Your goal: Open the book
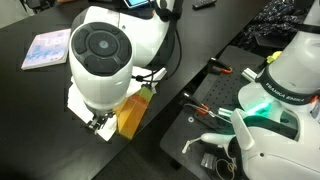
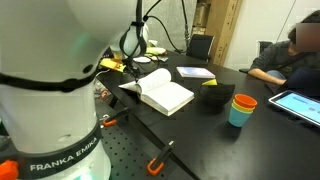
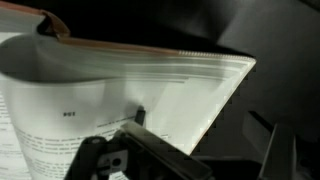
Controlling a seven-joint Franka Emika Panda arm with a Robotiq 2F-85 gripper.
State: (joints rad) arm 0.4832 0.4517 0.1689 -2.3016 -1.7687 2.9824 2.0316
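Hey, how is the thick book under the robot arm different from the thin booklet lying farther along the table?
The book lies open with white pages showing, while the booklet lies closed and flat. The book is thick, with a deep stack of pages, whereas the booklet is thin. The book is tan-yellow on the outside, and the booklet is light blue and white. Both rest on the same dark table.
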